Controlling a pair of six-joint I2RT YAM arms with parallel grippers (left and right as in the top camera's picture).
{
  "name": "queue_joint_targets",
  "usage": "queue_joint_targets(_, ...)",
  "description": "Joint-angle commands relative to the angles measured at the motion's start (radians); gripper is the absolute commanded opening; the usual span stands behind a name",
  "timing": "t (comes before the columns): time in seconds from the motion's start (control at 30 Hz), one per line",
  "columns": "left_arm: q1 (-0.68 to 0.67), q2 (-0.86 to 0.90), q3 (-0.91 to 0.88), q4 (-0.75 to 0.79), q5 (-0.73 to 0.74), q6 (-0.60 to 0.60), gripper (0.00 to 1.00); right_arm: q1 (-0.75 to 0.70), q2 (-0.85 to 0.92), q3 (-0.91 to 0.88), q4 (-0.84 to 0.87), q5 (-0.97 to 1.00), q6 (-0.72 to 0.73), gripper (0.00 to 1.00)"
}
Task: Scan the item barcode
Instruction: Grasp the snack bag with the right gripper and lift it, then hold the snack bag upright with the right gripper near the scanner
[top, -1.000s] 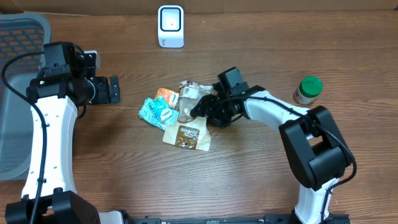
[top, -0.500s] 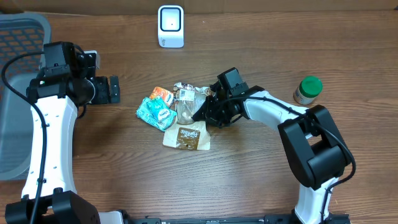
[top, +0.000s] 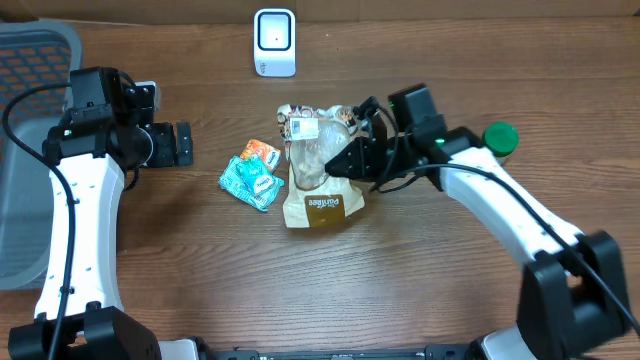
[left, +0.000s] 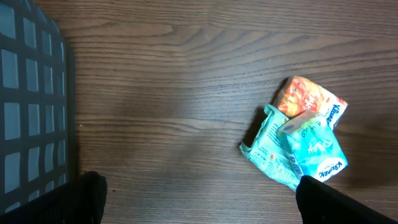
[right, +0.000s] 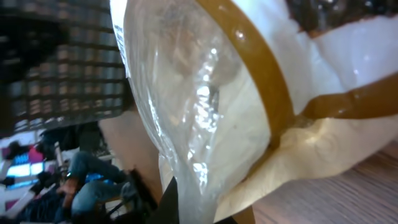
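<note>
Between the white box-shaped scanner (top: 275, 42) at the far edge and the clear-and-brown plastic bag (top: 318, 175) in the middle lay bare wood, open for a gripper to pass. Just left of the bag, teal tissue packets (top: 250, 182) and an orange packet (top: 263, 152) blocked the way. A green-lidded jar (top: 496, 142) stood to the right, and a grey mesh basket (top: 30, 150) at the left edge.

- The right gripper (top: 338, 165) is clamped on the upper part of a brown and clear pouch (top: 322, 205).
- The left gripper (top: 184, 143) hangs with its jaws spread, well apart from the pouch.
- Teal tissue packs (top: 250, 182) and an orange pack (top: 262, 152) lie just left of the pouch.
- A white scanner (top: 274, 42) stands at the table's far edge.
- A green-lidded jar (top: 497, 140) sits beside the right arm.
</note>
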Motion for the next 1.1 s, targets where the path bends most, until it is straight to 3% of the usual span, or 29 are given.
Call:
queue_joint_targets(0.0, -0.002, 0.000, 0.007, 0.002, 0.015, 0.026, 1.00, -0.029, -0.064, 0.022, 0.002, -0.129, -0.048, 0.04)
queue_joint_targets(0.23, -0.001, 0.000, 0.007, 0.002, 0.015, 0.026, 0.99, -0.100, -0.090, 0.022, 0.003, -0.289, -0.074, 0.04)
queue_joint_targets(1.07, 0.005, 0.000, 0.008, 0.002, 0.014, 0.026, 0.99, -0.132, -0.090, 0.021, -0.013, -0.264, -0.119, 0.04)
